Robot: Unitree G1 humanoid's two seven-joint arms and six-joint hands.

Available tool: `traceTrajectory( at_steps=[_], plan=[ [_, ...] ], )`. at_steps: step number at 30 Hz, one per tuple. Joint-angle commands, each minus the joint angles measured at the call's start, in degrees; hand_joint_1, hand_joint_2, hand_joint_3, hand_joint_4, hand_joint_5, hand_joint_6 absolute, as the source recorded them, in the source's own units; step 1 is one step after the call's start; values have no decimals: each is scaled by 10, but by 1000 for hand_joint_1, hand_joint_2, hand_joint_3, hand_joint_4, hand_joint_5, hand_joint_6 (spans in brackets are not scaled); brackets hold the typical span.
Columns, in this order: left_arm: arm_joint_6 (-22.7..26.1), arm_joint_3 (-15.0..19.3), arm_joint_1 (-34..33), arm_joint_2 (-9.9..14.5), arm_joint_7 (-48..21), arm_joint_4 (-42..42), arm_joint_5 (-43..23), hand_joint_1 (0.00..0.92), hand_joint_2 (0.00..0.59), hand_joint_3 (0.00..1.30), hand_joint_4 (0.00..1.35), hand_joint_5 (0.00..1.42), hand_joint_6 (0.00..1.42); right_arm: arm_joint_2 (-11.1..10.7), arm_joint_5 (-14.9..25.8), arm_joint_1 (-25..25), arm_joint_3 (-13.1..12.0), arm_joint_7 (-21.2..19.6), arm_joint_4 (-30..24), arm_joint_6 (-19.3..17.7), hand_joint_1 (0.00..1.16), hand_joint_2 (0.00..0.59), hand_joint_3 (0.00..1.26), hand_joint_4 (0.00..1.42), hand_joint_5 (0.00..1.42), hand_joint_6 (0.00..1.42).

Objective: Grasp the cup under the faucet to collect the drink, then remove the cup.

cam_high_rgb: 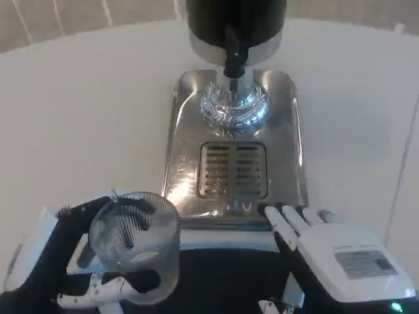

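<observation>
Holding one clear cup (134,245): left robot hand (72,261); right robot hand (327,252) released near one dispenser tray (190,131).

The cup (135,245) is of clear, ribbed material, glass or plastic, and it is glossy. The drip tray (186,140) under the faucet (233,60) is polished metal that mirrors its surroundings; its slotted grille (233,171) looks more brushed. The dispenser body (236,19) is glossy black over a shiny metal ring. The right hand (340,252) has a smooth white plastic back. The left hand (55,258) has matt black fingers (75,212). The surface (85,118) is white, matt and smooth.
</observation>
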Motion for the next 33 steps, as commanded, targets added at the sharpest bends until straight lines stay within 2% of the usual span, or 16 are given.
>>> traceTrajectory(
  at_steps=[1,13,18,26,33],
  plan=[
    [-11,5,9,-1,-6,-16,-12,582,21,977,1152,1348,1424,9,-4,10,2,-4,-7,-9,512,495,0,0,0,0],
    [-7,4,9,-6,-10,-16,-12,583,14,977,1152,1348,1424,15,-4,25,-6,-3,-18,-21,512,495,0,0,0,0],
    [4,-2,-9,-17,-6,2,3,583,13,977,1152,1348,1424,20,-5,27,-10,-4,-20,-23,512,495,0,0,0,0],
    [31,-5,-90,-43,18,64,27,583,13,977,1152,1348,1424,18,5,23,-26,4,-19,-23,512,495,0,0,0,0],
    [45,-10,-164,-53,50,113,57,583,11,977,1152,1348,1424,19,6,22,-27,18,-21,-25,512,495,0,0,0,0]
  ],
)
